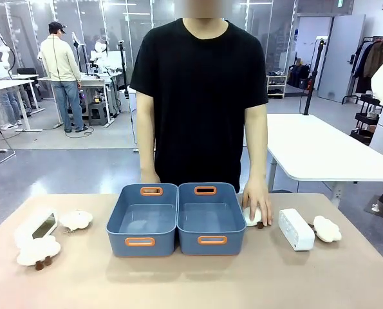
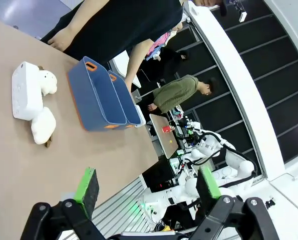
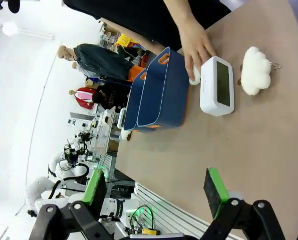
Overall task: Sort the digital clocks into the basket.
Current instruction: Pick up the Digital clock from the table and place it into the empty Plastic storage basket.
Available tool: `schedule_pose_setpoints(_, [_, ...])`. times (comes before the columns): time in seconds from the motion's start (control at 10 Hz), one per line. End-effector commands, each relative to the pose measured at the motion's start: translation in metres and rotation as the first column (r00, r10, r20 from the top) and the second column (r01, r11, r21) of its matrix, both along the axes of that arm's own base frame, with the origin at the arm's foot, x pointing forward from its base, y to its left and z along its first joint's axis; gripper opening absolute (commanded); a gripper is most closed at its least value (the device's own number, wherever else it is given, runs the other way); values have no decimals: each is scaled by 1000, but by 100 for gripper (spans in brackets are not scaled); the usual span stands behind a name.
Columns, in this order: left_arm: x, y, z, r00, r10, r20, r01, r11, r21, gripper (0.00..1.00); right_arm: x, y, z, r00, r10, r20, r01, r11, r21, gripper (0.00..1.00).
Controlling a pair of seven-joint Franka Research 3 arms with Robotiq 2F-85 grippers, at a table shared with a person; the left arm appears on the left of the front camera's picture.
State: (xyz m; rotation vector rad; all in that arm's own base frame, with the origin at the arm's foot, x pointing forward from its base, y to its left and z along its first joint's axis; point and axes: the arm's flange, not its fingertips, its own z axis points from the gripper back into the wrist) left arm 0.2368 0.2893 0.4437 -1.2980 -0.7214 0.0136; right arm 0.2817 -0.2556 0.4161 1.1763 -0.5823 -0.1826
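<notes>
Slate-blue plastic baskets (image 1: pixel 118 237), rounded white clocks (image 1: pixel 296 229), fluffy cloud toys (image 1: pixel 327 228); left gripper (image 2: pixel 147 182), right gripper (image 3: pixel 155 184): jaws wide apart, empty

Left gripper (image 2: pixel 149 184) is hanging up above the near left side of the counter (image 2: pixel 38 160), jaws wide open, green pads (image 2: pixel 88 184) spread far apart. Right gripper (image 3: pixel 155 186) is the same deal: wide open, held up above the counter's near right side.

we see smooth white plastic on the right clock (image 1: pixel 296 229) and left clock (image 1: pixel 43 226), its screen glossy. the left bin (image 1: pixel 117 242) and right bin (image 1: pixel 235 243) look like smooth plastic, the right-edge cloud toy (image 1: pixel 327 228) fluffy, the table (image 1: pixel 191 283) matt.
</notes>
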Motion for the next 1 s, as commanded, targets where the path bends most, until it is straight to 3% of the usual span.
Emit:
schedule_pose_setpoints(0.0, [-2,1,1,1000,-10,11,10,1000,-8,100,-3,-2,1,1000,14,-2,-14,1000,0,100])
schedule_pose_setpoints(0.9, [-2,1,1,1000,-10,11,10,1000,-8,100,-3,-2,1,1000,14,-2,-14,1000,0,100])
